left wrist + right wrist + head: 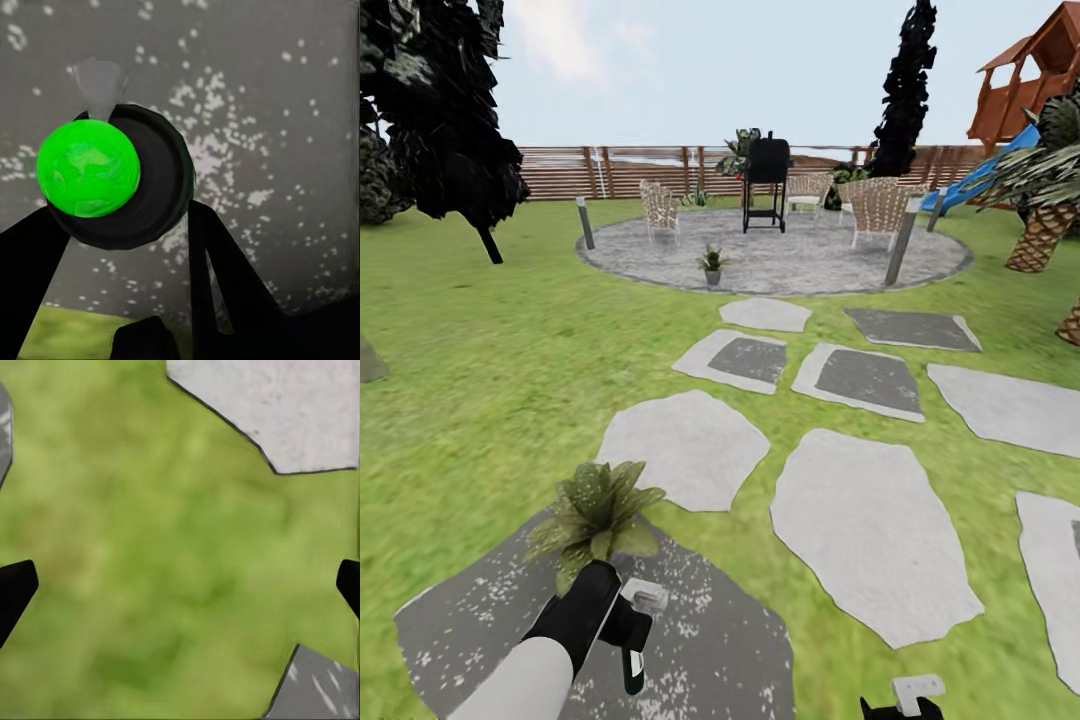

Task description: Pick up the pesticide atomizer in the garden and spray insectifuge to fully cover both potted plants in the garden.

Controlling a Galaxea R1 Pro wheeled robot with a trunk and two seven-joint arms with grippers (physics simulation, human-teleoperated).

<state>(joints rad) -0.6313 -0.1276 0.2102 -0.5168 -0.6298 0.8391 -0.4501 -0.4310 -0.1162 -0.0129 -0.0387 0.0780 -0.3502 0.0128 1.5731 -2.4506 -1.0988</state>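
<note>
My left gripper (pixel 622 622) is shut on the pesticide atomizer (pixel 634 655), a dark bottle with a pale trigger head, held low over a dark grey slab (pixel 710 640) speckled with white. In the left wrist view the bottle (pixel 150 195) with its green mark sits between my black fingers (pixel 225 277). One potted plant (pixel 595 515) with speckled pointed leaves stands just beyond that gripper, at the slab's far edge. The other potted plant (pixel 712 263) stands on the near rim of the round patio (pixel 780 265) in the garden. At the picture's bottom edge, my right gripper (pixel 905 700) hangs open over grass (pixel 180 555).
Pale and dark stepping slabs (pixel 870 525) cross the lawn toward the patio. On the patio stand a black grill (pixel 766 180), wicker chairs (pixel 878 210) and grey posts (pixel 903 242). A dark tree (pixel 445 120) is at the left, a palm (pixel 1050 215) at the right, and a wooden fence (pixel 620 172) behind.
</note>
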